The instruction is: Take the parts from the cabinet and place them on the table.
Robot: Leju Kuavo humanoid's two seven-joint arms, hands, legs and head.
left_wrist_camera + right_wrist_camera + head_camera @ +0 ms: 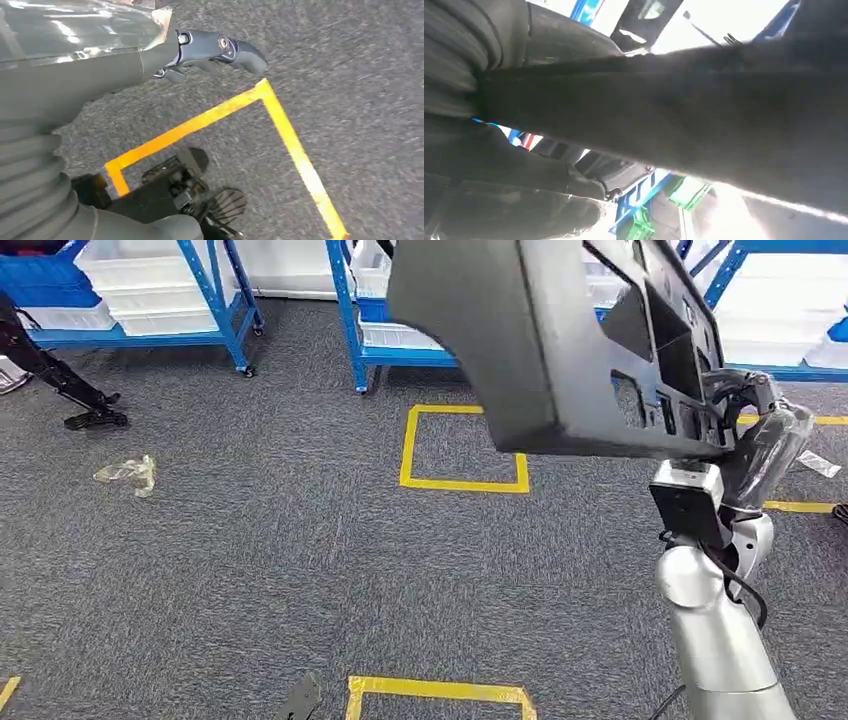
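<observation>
Right hand (745,430) grips the dark panel (560,340); its long axis runs leftward from that hand. Left hand (200,52) hangs, holding nothing, fingers apart.

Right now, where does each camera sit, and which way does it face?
Head view: high on the body, looking down at carpet and blue racks; right hand holds the black panel.
Left wrist view: behind the hanging left hand, facing the floor's yellow tape.
Right wrist view: under the panel.
Head and right wrist views share the panel.
</observation>
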